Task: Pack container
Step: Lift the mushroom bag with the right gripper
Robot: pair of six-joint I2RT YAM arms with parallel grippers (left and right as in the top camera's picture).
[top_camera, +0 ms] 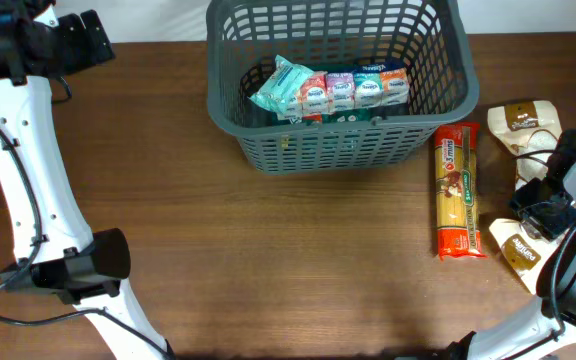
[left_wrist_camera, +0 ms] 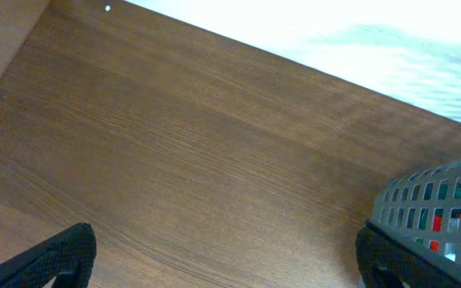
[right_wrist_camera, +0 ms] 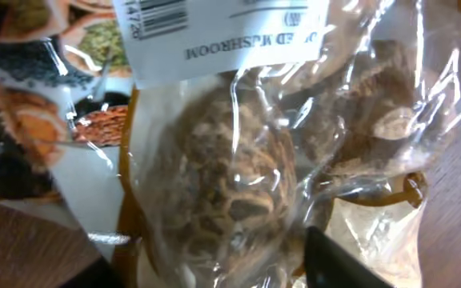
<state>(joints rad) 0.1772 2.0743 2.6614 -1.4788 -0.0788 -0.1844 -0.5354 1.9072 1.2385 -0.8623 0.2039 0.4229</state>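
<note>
The dark grey latticed container point(top_camera: 343, 148) stands at the back centre of the table, with several pastel packets point(top_camera: 340, 90) lying in it. Its corner point(left_wrist_camera: 432, 200) also shows at the right of the left wrist view. My right gripper point(top_camera: 546, 205) hovers at the right edge of the table over a dried mushroom bag point(top_camera: 524, 122) point(top_camera: 518, 250). In the right wrist view a clear mushroom bag point(right_wrist_camera: 230, 176) bulges between the spread fingers of that gripper point(right_wrist_camera: 202, 272); the right finger point(right_wrist_camera: 338, 264) touches the film and the left one stands clear of it. My left gripper point(left_wrist_camera: 230, 268) hangs wide open over bare wood at the far left point(top_camera: 88, 42).
A long red packet of spaghetti point(top_camera: 458, 190) lies on the table just right of the container. The left arm's base point(top_camera: 78, 265) sits at the front left. The table's far edge runs behind the container.
</note>
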